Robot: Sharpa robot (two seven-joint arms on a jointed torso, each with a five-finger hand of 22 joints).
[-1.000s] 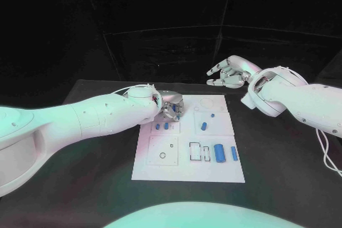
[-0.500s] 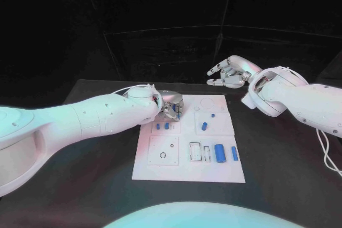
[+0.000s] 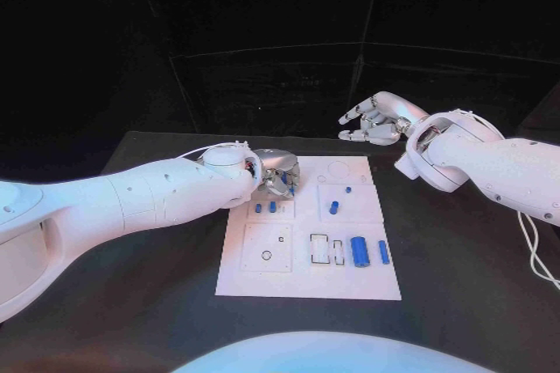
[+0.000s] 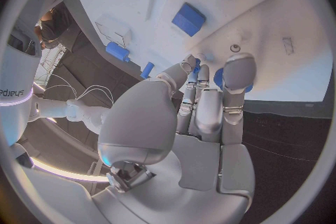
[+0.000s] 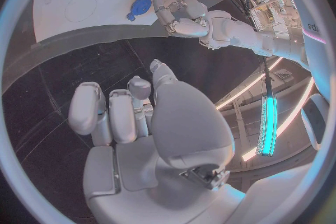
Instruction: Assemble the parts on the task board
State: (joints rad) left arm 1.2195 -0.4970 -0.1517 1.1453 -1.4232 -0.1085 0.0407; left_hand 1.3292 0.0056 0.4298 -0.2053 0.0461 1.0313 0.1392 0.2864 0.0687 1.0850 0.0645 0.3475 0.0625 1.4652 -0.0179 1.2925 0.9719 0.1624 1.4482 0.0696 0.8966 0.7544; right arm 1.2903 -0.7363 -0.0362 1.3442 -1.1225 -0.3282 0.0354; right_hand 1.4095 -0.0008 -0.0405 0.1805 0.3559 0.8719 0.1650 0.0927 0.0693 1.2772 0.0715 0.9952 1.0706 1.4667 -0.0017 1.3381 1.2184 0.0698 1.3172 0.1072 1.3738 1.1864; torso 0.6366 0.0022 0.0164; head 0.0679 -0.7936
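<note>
The white task board (image 3: 306, 272) lies in the middle of the black table. My left hand (image 3: 277, 175) is low over its far left part. In the left wrist view its fingertips (image 4: 237, 70) pinch a round blue part (image 4: 218, 78) over the board. The same blue part (image 5: 140, 6) appears beside the left hand (image 5: 181, 10) in the right wrist view. Two small blue parts (image 3: 265, 206) lie just in front of that hand. My right hand (image 3: 375, 119) hangs above the table's far edge, fingers loosely bent and holding nothing.
More blue parts lie on the board: a short peg (image 3: 334, 206), a tiny one (image 3: 348, 188), a thick cylinder (image 3: 359, 251) and a slim bar (image 3: 383, 251). Black outlined slots (image 3: 320, 247) lie beside the cylinder. Bare table (image 3: 152, 252) flanks the board.
My left hand has shifted very slightly over the board's far left part. The right arm and the loose parts have not moved.
</note>
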